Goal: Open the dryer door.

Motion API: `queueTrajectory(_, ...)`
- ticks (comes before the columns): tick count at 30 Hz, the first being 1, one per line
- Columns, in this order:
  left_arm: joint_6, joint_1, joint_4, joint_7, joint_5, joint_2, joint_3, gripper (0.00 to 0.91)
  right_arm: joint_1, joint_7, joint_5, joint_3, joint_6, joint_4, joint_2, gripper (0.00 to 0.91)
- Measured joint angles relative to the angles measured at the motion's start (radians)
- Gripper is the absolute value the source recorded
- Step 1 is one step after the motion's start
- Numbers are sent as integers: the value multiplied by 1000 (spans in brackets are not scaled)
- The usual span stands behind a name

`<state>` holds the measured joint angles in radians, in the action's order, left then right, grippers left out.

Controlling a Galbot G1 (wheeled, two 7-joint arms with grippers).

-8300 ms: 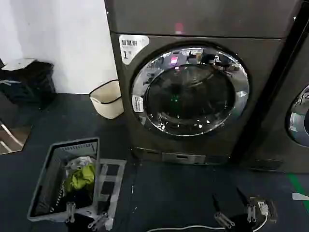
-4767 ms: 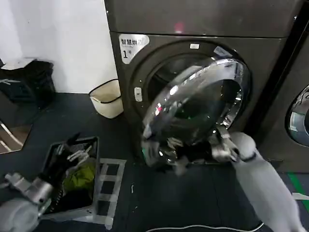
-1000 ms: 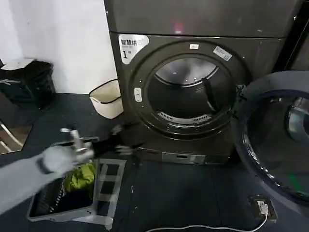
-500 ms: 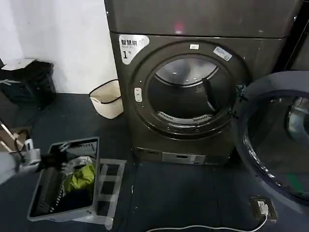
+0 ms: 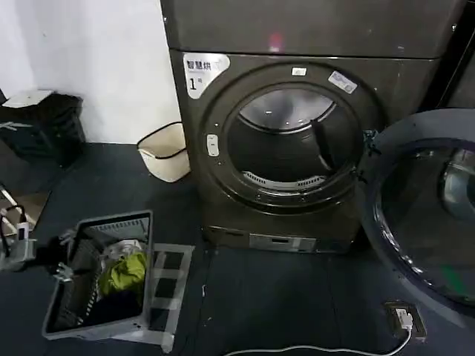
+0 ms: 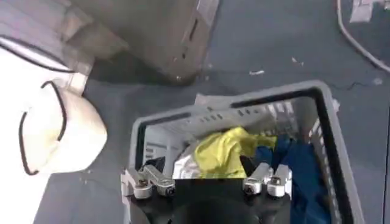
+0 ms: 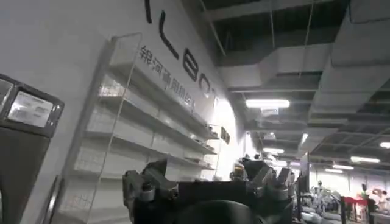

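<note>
Left claw retreated further left, fingers spread, empty; round glass dryer door hangs open.

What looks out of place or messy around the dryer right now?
Nothing looks damaged or spilled. The dryer door hangs wide open to the right. A loose white cable trails across the floor. The left end effector hovers open above the laundry basket.

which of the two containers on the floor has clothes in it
The grey laundry basket near the left gripper, with yellow and blue cloth inside. The cream bin beside the dryer shows none.
</note>
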<state>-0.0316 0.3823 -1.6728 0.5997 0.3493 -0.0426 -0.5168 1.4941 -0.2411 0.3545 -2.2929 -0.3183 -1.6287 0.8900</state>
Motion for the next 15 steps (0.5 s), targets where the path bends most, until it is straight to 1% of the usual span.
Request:
queueTrajectory(3, 19, 1, 1, 26, -11, 2, 6, 907, 1, -1, 0, 1, -1, -3, 3, 907)
queueTrajectory(5, 38, 1, -1, 64, -37, 1, 16, 907, 1, 0, 0, 6, 0, -3, 7, 907)
queueTrajectory(10, 37, 1, 17, 125, -83, -4, 33, 907, 2, -3, 0, 12, 2, -7, 17, 907)
queueTrajectory(15, 42, 1, 20, 142, -85, -8, 41, 907, 0, 2, 3, 12, 1, -8, 18, 907)
